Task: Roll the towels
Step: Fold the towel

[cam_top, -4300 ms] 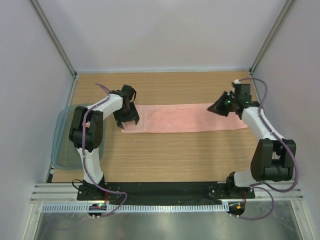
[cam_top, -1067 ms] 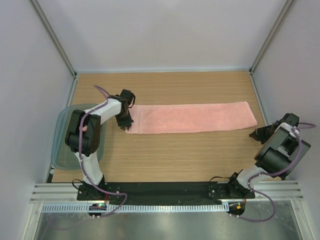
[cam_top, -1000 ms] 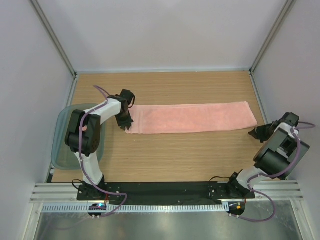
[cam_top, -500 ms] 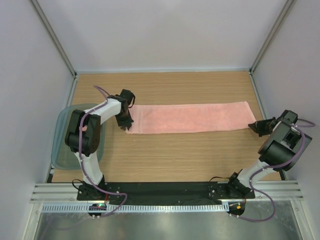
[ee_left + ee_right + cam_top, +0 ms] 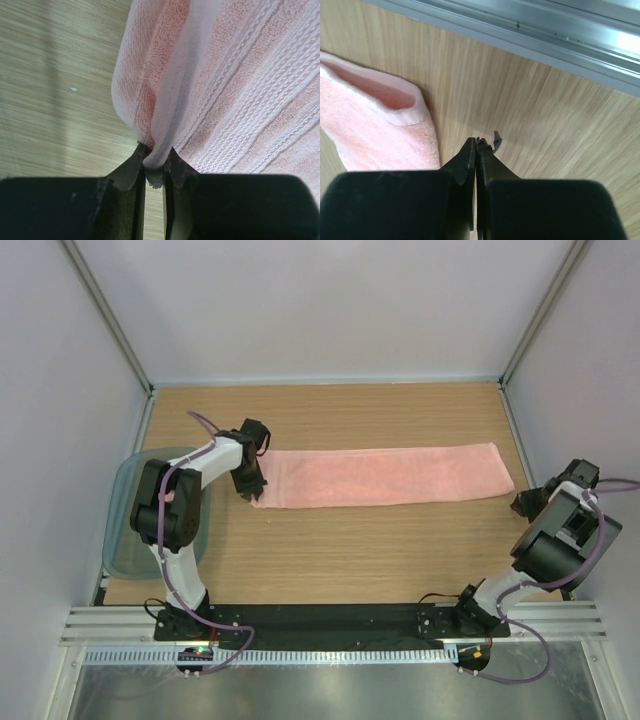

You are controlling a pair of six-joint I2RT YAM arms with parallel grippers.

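Only left fingers [image 5: 126, 174] pinch the towel [image 5: 240, 75]; right fingers [image 5: 466, 159] closed beside it.

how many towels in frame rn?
1. The towel lies stretched flat, its left end pinched by the left gripper. The left arm covers part of the tray, so another could be hidden.

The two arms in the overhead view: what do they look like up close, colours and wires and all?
The left arm and right arm have white segments between chunky black joints, each trailed by a thin purple cable. The left hand and right hand are black, with two tapering fingers.
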